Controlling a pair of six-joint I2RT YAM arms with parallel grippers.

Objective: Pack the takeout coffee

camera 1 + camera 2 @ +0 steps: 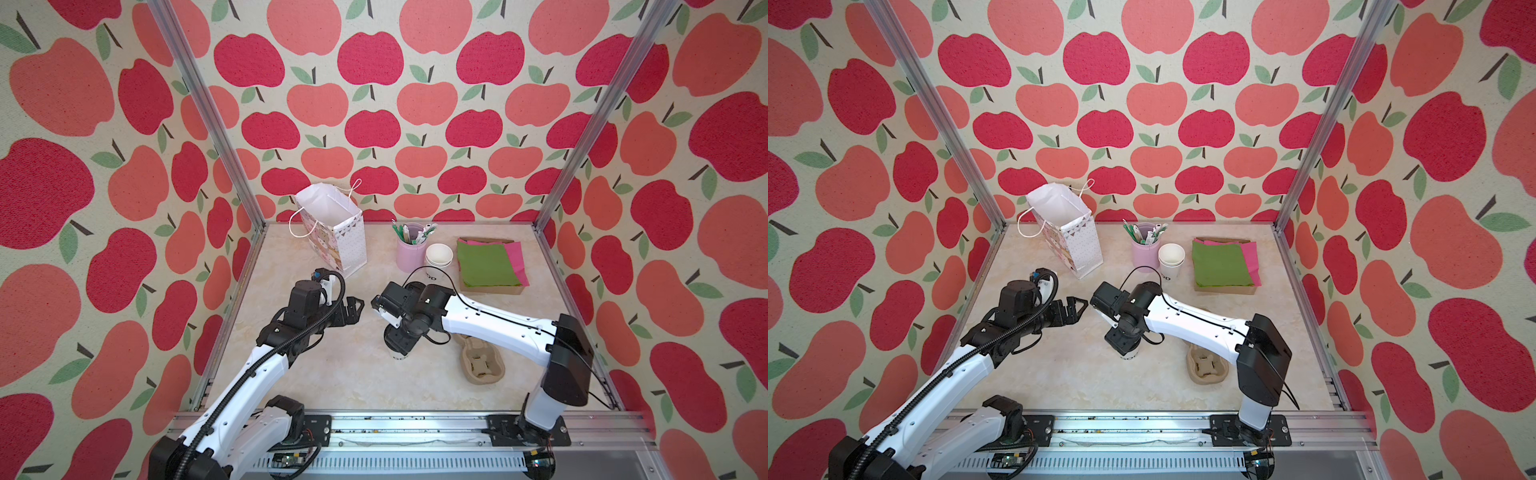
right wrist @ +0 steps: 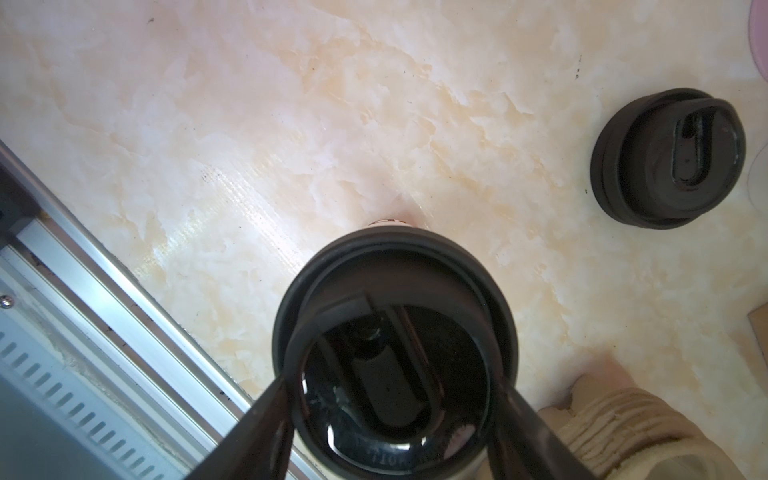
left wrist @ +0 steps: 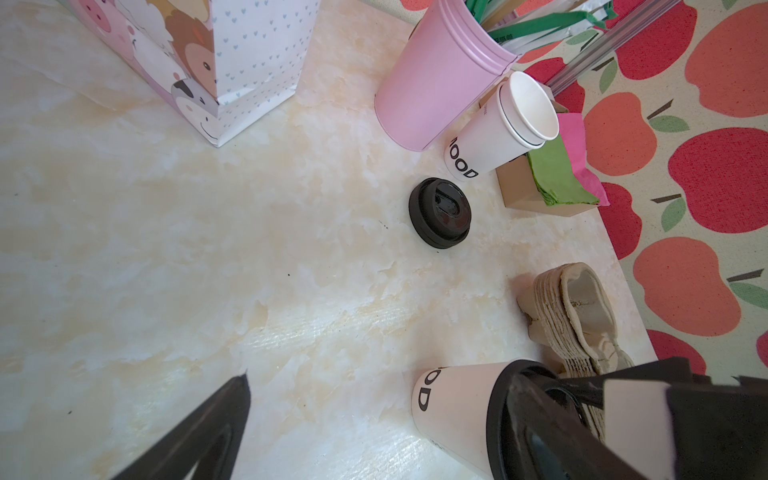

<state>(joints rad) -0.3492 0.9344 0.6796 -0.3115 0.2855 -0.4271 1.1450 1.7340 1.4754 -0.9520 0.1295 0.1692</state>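
Observation:
The takeout coffee (image 1: 400, 354) (image 1: 1129, 353) is a white paper cup with black lettering and a black sip lid, standing upright in the middle of the table. My right gripper (image 1: 397, 338) (image 2: 392, 386) comes down on it from above. Its two fingers press against opposite sides of the lid (image 2: 395, 332), shut on it. The wrist hides most of the cup in both top views; the left wrist view shows its side (image 3: 453, 407). My left gripper (image 1: 353, 308) (image 3: 380, 374) hovers to the left of the cup, open and holding nothing.
A white gift bag (image 1: 336, 232) stands open at the back left. Behind the cup are a pink stirrer holder (image 1: 409, 253), stacked empty cups (image 1: 438, 257) and a napkin tray (image 1: 488, 266). A loose black lid (image 3: 440, 212) lies nearby. Pulp carriers (image 1: 482, 365) sit to the right.

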